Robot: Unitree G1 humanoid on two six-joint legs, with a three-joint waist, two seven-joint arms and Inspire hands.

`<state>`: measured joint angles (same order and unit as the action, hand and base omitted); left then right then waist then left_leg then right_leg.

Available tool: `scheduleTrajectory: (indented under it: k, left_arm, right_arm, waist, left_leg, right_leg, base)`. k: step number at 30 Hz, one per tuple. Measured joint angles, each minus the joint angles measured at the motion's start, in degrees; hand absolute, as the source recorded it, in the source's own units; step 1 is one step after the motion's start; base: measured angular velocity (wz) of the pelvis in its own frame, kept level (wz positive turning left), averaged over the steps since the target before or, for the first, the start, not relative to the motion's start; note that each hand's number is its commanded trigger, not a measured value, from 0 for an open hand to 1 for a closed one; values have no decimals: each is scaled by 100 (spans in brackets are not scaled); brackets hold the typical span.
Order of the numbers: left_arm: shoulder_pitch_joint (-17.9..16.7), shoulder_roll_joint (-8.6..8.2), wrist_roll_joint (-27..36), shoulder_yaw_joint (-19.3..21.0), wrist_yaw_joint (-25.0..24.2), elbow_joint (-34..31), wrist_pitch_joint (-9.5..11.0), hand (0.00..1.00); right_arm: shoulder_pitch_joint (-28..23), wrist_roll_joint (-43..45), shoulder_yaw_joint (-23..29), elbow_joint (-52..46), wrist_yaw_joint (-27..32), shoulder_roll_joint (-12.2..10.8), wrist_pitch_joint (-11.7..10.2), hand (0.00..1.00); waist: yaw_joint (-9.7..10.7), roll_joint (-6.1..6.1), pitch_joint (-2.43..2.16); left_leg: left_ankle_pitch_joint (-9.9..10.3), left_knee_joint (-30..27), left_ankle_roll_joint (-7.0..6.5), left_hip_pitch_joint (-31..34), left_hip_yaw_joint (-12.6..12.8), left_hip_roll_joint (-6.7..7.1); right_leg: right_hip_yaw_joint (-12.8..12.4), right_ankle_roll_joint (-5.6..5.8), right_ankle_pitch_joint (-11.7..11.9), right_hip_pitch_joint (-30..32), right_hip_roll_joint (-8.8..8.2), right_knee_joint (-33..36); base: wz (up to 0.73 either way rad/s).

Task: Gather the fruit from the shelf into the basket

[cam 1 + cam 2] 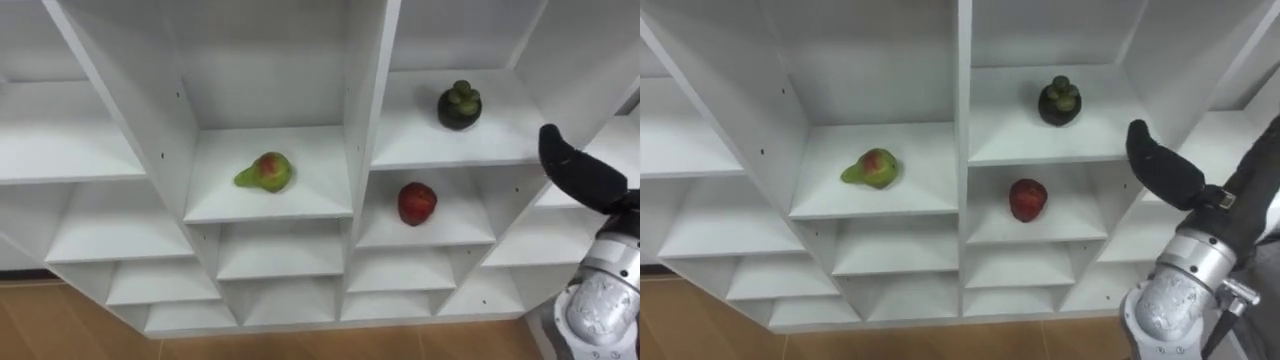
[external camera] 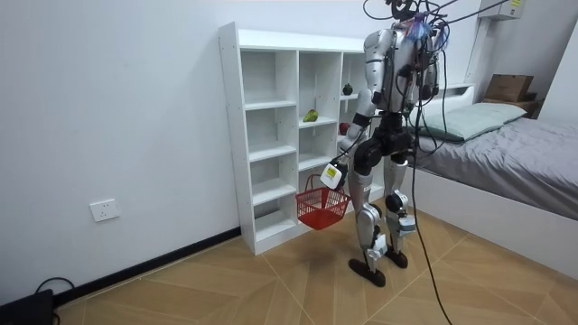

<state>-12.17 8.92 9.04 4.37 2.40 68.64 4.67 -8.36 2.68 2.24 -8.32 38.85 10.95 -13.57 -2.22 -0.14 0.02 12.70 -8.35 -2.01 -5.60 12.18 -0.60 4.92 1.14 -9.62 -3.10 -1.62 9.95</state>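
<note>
Three fruits lie in the white closet [image 1: 365, 120]. A green-and-red pear [image 1: 265, 172] rests on a middle shelf. A dark round fruit [image 1: 459, 105] sits one compartment to the right and higher, with a red apple [image 1: 417, 203] on the shelf below it. My right hand [image 1: 578, 168] is raised at the right, in front of the shelves, fingers straight and holding nothing; it is right of the dark fruit and apart from it. In the room view I stand facing the closet, my left hand [image 2: 332, 174] hanging low, shut on the handle of a red basket [image 2: 322, 208].
The other compartments in view hold nothing. Wooden floor [image 1: 300, 345] runs below the closet. In the room view a bed [image 2: 506, 153] stands close behind me on the view's right, and a white wall [image 2: 117, 117] lies to the closet's left.
</note>
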Motion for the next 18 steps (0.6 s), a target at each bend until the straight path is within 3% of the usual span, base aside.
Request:
scheduleTrajectory:
  k: [6,9,18]
  left_arm:
    - [-39,0,-215,-2,-17,54,-185,100]
    - [-36,0,-241,-2,-53,62,-185,100]
    - [97,1,-203,-9,-213,187,-169,100]
  right_arm:
    - [52,46,-12,-197,-337,14,133,0]
    - [58,67,-58,-411,-387,14,244,0]
    - [124,907,-212,-888,-607,15,245,0]
  waist:
    - [-1,-9,0]
    - [4,-14,0]
    - [-6,-103,-22]
  left_leg:
    - [0,14,1,12,-13,-14]
    - [0,14,1,32,-30,-14]
    - [-2,2,2,-7,-12,-8]
  right_leg:
    - [51,0,0,-2,-1,0]
    - [137,0,0,15,-10,-1]
    - [156,0,0,-21,-12,-2]
  base:
    - [0]
    - [0]
    - [0]
